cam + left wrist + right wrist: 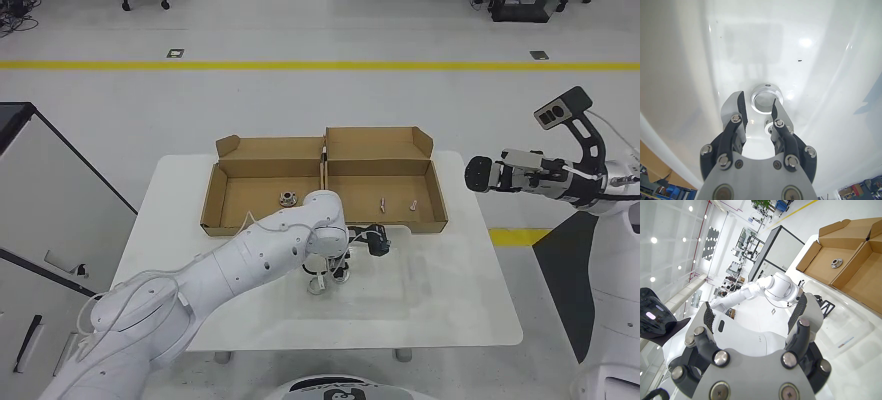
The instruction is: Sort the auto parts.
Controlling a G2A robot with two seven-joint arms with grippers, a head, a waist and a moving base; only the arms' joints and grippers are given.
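Note:
A silver ring collar (pixel 766 98) with a small threaded hole lies in a tray on the white table. My left gripper (pixel 758 106) hangs over it, open, one finger beside the ring and the other over its edge without touching it. A second small metal part (pixel 769 127) lies partly hidden under one finger. In the top view the left gripper (pixel 327 278) is near the table's middle, just in front of the boxes. My right gripper (pixel 755 311) is open and holds nothing; it hovers off the table's right side (pixel 478 172).
Two open cardboard boxes stand side by side at the back of the table. The left box (pixel 212 200) holds a flanged metal part (pixel 288 197); the right box (pixel 437 195) holds two small pins (pixel 384 206). Bare table (pixel 450 290) spreads to the front right.

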